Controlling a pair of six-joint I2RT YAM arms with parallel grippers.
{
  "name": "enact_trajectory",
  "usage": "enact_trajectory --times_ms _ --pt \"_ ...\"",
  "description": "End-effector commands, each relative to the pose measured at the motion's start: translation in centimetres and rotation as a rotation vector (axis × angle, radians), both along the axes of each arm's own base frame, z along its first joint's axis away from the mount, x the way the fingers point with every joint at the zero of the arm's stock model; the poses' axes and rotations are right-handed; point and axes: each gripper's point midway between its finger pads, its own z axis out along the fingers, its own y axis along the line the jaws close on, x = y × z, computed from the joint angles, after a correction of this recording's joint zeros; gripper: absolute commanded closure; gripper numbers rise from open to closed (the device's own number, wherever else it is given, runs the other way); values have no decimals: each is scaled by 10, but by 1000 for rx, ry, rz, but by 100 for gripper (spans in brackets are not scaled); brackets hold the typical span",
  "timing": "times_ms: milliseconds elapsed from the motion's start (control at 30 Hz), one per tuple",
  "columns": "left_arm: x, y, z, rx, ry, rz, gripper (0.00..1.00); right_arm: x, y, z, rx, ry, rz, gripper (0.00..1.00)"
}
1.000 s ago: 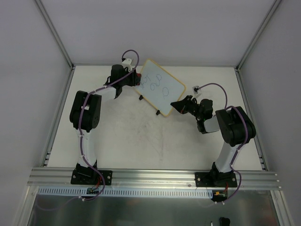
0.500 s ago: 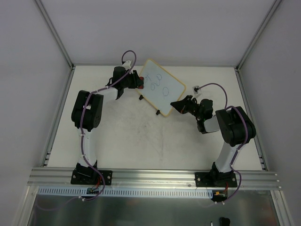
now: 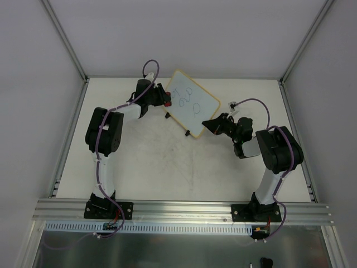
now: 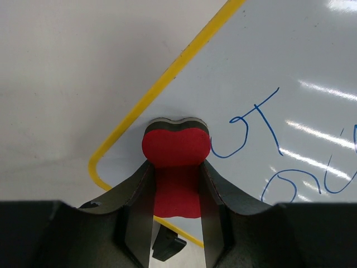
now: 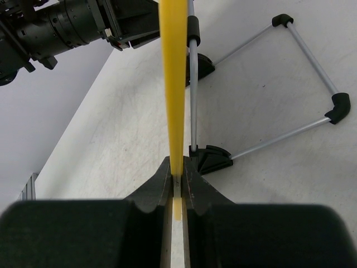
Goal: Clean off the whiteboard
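where right pincer [image 5: 177, 168] pinches, whiteboard [image 5: 172, 84] stands

Your left arm stretches forward, left end effector [image 4: 176, 167] clamped on the eraser [image 4: 175, 146]; your right arm folds inward, right end effector [image 5: 177, 168] pinching the whiteboard [image 5: 172, 84].

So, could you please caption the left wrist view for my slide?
Left tool holds the red eraser against the whiteboard's yellow-framed corner.
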Motion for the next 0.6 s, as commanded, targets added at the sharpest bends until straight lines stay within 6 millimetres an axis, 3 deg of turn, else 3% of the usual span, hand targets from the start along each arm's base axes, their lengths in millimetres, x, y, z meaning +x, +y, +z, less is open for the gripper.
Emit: enact_trajectory --times_ms 0,300,433,567 --pt "-34 -31 -9 -28 106 -63 100 9 -4 44 42 -168 -22 100" --pt "-77 -72 -13 -89 182 -130 100 10 -4 43 46 -162 -21 100" --pt "-92 -76 -20 -131 221 -132 100 10 -4 42 47 -159 -19 100" --pt "-88 -69 -16 -115 195 -101 100 10 -3 42 48 -158 -18 100"
